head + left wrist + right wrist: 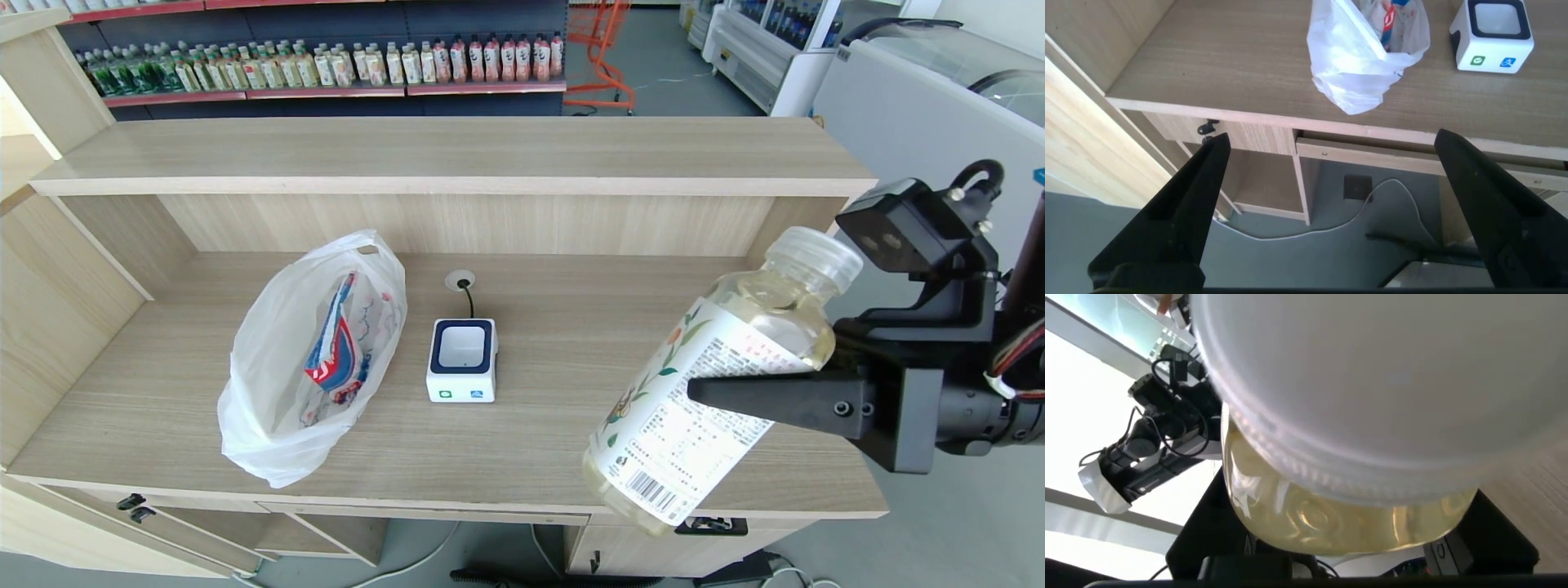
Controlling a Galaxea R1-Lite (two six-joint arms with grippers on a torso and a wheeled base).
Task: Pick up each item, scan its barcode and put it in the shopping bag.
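My right gripper (739, 384) is shut on a clear bottle (669, 441) of pale yellow drink, held tilted above the counter's right front corner. Its white cap (1372, 392) points up and its barcode end hangs low, toward the front edge. The white scanner (462, 359) sits mid-counter, well left of the bottle. Left of the scanner lies the white shopping bag (277, 392), holding a red-and-blue snack packet (335, 351). My left gripper (1331, 143) is open and hangs above the counter's front edge, with the bag (1360, 57) and scanner (1493, 37) beyond it.
The wooden counter (571, 310) has a raised back ledge (457, 155) and side walls. A cable (467, 298) runs from the scanner to a hole behind it. Drawers (1372, 151) sit under the front edge. Drink shelves (326, 69) and a freezer (922, 106) stand beyond.
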